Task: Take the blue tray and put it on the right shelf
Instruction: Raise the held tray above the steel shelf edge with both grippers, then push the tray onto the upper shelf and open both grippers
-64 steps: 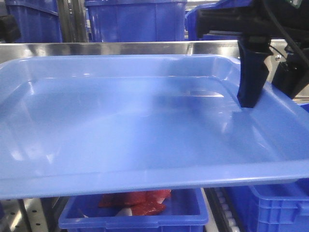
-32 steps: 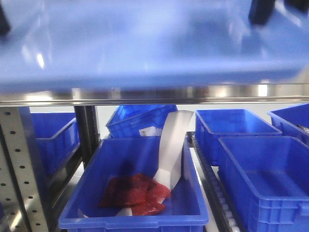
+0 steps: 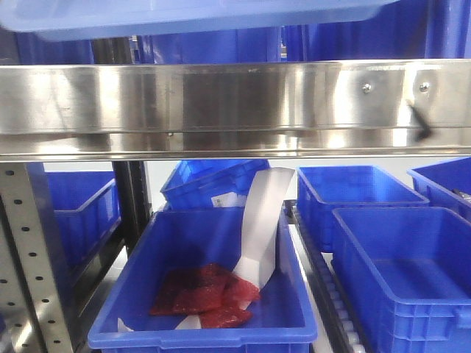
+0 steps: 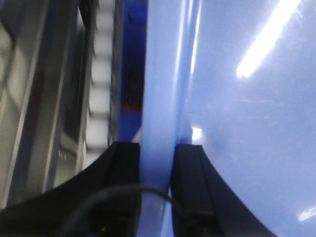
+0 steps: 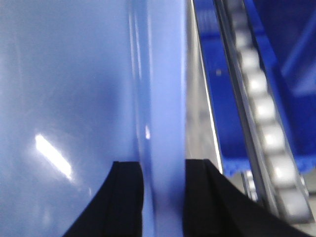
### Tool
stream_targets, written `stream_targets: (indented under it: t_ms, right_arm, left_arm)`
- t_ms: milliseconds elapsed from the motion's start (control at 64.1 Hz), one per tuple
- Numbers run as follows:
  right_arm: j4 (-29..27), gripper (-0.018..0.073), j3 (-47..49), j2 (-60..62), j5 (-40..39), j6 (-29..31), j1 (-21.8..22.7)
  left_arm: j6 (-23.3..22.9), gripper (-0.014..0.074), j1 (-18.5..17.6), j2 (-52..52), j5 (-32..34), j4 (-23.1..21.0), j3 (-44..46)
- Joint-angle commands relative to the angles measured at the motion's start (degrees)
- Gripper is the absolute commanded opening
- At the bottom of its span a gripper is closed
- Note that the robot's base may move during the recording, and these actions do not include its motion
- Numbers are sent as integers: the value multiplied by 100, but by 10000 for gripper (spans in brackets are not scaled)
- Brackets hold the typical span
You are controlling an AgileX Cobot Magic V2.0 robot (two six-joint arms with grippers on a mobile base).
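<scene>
In the front view, the blue tray (image 3: pixel 191 15) shows only as a pale strip along the top edge, above the steel front edge of the shelf (image 3: pixel 221 103). Whether it touches the shelf cannot be told. Below, a deep blue bin (image 3: pixel 184 340) holds red packets (image 3: pixel 199 294).

In the left wrist view, the left gripper (image 4: pixel 157 150) clamps the tray's rim between its black fingers.

In the right wrist view, the right gripper (image 5: pixel 163 168) pinches the tray's rim likewise, beside what seems to be a blurred roller track (image 5: pixel 266 128).

I worked in a stockroom — some kind of warehouse. Its steel racking (image 3: pixel 221 103) with perforated uprights (image 3: pixel 33 250) held deep blue bins (image 3: pixel 401 272).
</scene>
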State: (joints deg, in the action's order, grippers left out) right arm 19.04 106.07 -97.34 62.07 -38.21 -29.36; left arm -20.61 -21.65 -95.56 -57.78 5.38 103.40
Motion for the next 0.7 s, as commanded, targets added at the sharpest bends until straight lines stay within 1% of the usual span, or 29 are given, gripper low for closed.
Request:
stream_targets:
  t_ms: [0,109,265,437,515,593,687]
  right_arm:
    - [-454,303,644,-200,-912,44,-49]
    - [-454,303,1110,-658,-997,57,72]
    - [-459,303,1594,-1126,-1061,288,225]
    - [-459,303,1675,-1340,-914,300,290]
    - [-459,317,1668,-1363,-851,300,290]
    - [-459,373,1668,-1363,-896,305,290]
    - [-459,463,1668,-1374,-880,305,295]
  left_arm:
    - [-116,42,-12,-117,875,-538,683]
    - [-116,42,123,-449,991,-538,1017]
    - [-116,42,178,-728,1059,-538,1087]
    - [-116,43,178,-960,1024,-538,1087]
    - [-116,51,178,-1060,953,-487,1087]
    - [-116,102,178,-1096,866,-432,1087]
    - [-116,235,178,-1122,819,-380,1087]
